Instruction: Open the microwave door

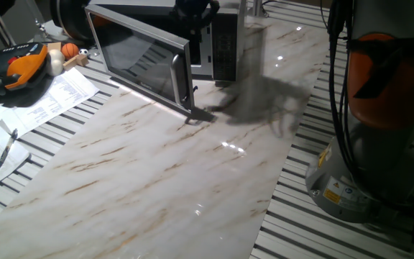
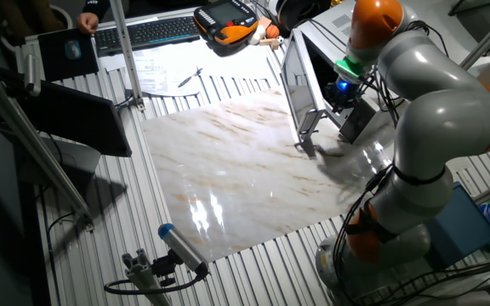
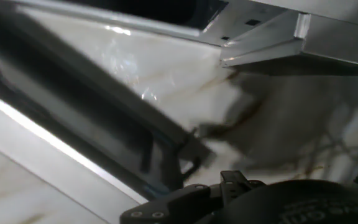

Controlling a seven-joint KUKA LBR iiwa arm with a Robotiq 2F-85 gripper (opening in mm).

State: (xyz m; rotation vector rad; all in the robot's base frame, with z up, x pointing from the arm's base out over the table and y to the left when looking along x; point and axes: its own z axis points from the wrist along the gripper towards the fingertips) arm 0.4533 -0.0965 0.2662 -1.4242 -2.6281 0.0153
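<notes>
Silver-framed microwave door [image 1: 141, 61] stands swung only partway from the microwave [image 1: 218, 43], so opening looks far from done. Gripper [image 1: 196, 11] hovers behind it; its fingers are closed.

Robot lab: slatted aluminium bench [image 1: 379, 230], teach pendant [image 2: 226, 20]

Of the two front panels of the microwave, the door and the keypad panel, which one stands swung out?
The microwave door, with glass window and bar handle, stands swung out; the keypad panel stays flush.
</notes>
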